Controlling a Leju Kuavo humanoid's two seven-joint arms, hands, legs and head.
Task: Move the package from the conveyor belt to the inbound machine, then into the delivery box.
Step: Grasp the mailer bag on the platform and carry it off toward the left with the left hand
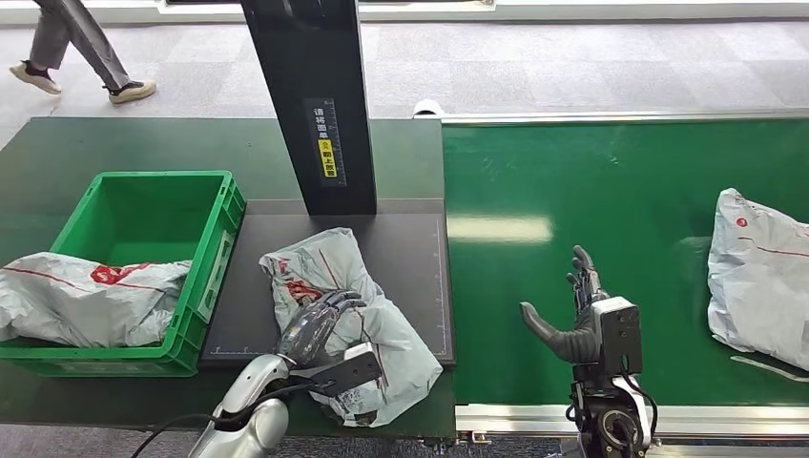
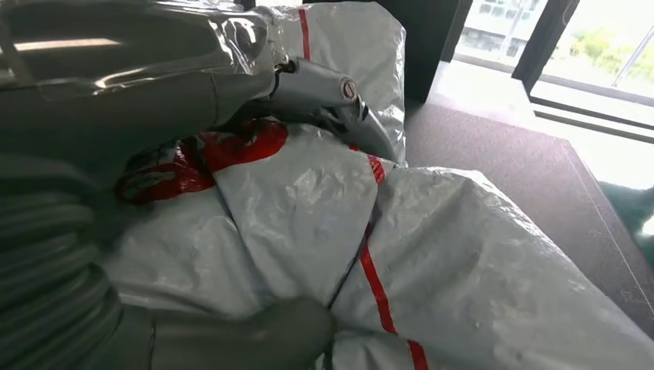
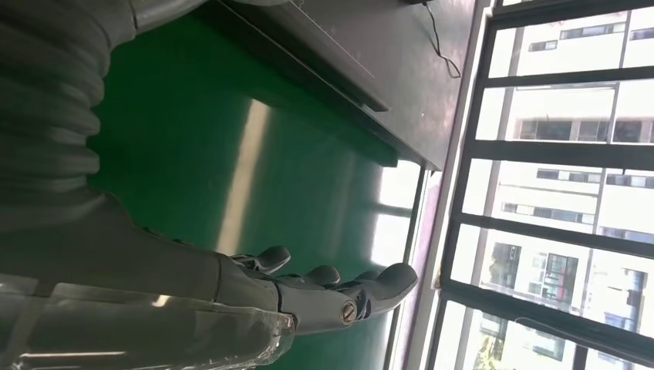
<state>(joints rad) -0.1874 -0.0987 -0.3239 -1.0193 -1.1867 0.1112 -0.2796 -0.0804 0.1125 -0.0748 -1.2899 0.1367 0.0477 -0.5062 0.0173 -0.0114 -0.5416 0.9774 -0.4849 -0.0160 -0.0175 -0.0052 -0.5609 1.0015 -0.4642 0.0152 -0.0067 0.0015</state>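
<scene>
A crumpled grey package (image 1: 372, 324) with red print lies on the dark scan plate (image 1: 410, 248) of the inbound machine, its lower end hanging over the front edge. My left hand (image 1: 315, 324) lies on top of it, and in the left wrist view the fingers (image 2: 339, 104) and the thumb (image 2: 254, 335) close around a bulge of the package (image 2: 324, 223). My right hand (image 1: 577, 315) hovers open over the green conveyor belt (image 1: 611, 181), fingers (image 3: 347, 289) straight and holding nothing. A second grey package (image 1: 758, 277) lies on the belt at the far right.
The green delivery box (image 1: 215, 253) stands left of the plate with another grey package (image 1: 86, 301) lying in its near part and sticking out over its left rim. The machine's black post (image 1: 320, 95) rises behind the plate. A person's legs (image 1: 81, 43) pass at the far left.
</scene>
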